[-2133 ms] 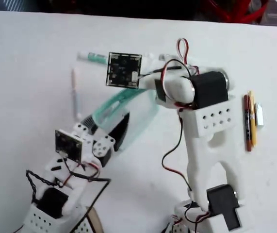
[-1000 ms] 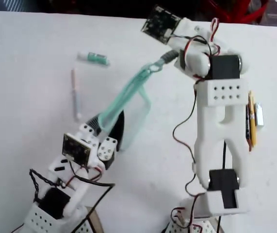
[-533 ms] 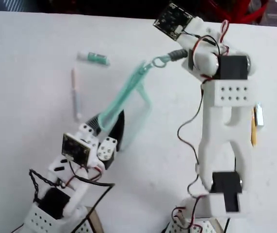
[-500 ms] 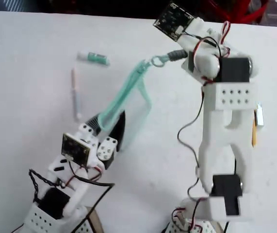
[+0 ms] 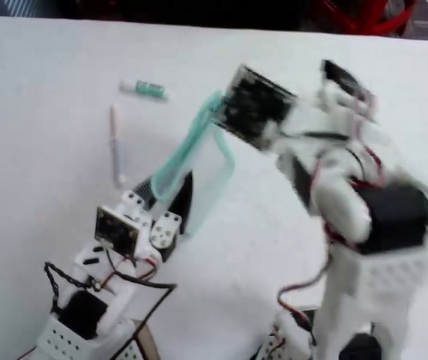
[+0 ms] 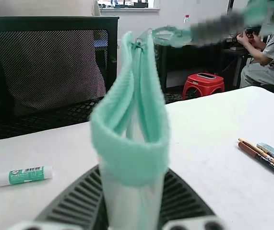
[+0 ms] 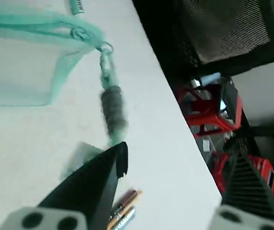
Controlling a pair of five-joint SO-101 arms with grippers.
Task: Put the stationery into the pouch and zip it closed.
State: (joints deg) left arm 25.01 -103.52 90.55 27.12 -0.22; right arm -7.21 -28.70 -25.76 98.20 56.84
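The left hand clamps the pouch by one end, likely to keep its mouth open for loading, while the right hand, spread wide, hangs beside the loose zip pull.

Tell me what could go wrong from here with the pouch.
1. The pouch is held at one end by the left end effector alone; the right end effector is open and the zipper pull hangs free, so the pouch may sag or tip.
2. Its mouth looks narrow, so the glue stick, pen or pencils may catch on the edge.
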